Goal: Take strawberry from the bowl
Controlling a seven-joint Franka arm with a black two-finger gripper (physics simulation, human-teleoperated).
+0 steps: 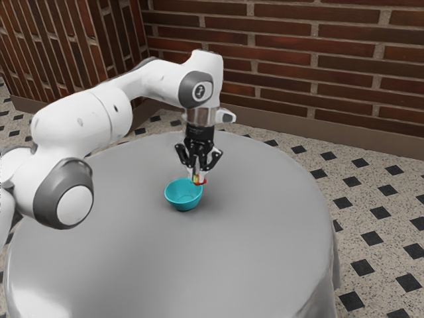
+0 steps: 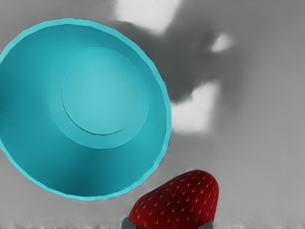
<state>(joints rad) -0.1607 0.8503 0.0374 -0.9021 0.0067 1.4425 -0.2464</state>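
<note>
In the exterior view my gripper point(image 1: 198, 177) hangs above the table, at the turquoise bowl's point(image 1: 183, 195) back rim on the exterior view's right. Red bits of the strawberry point(image 1: 202, 181) show at its fingertips. The wrist view has the strawberry point(image 2: 177, 200) held between both fingertips of the gripper point(image 2: 167, 226), which is shut on it. Beside it lies the bowl point(image 2: 100, 98), upright, its bare inner floor visible. The fingers cover part of the strawberry's lower end.
The round table point(image 1: 255, 218) has a grey cloth reaching over its edge. Behind it stands a brick wall point(image 1: 298, 66). The arm comes in from the exterior view's left, over the table.
</note>
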